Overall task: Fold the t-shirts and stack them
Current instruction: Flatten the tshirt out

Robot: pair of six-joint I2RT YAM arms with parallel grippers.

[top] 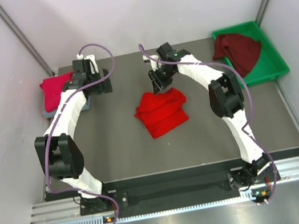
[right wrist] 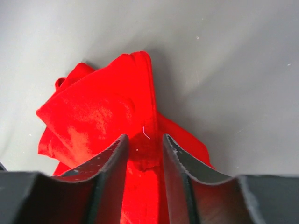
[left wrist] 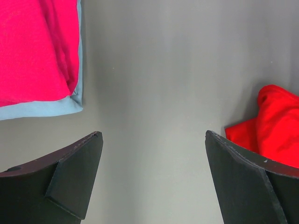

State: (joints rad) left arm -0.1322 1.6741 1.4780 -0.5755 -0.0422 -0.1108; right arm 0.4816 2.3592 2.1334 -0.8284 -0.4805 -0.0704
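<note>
A bright red t-shirt (top: 161, 111) lies crumpled at the table's middle. My right gripper (top: 160, 84) is at its far edge, closing on a fold of the red cloth (right wrist: 107, 107), which fills the narrow gap between the jaws (right wrist: 145, 137). A folded crimson-pink t-shirt (top: 55, 89) lies on a grey-blue t-shirt (top: 47, 113) at the far left; both show in the left wrist view, pink (left wrist: 32, 51) on grey-blue (left wrist: 42, 108). My left gripper (top: 103, 83) is open and empty over bare table (left wrist: 154, 135), right of that stack. A dark maroon t-shirt (top: 238, 50) lies bunched in the tray.
A green plastic tray (top: 272, 55) stands at the far right corner. White walls close in the table on the left, back and right. The red shirt's edge (left wrist: 275, 126) shows at the right of the left wrist view.
</note>
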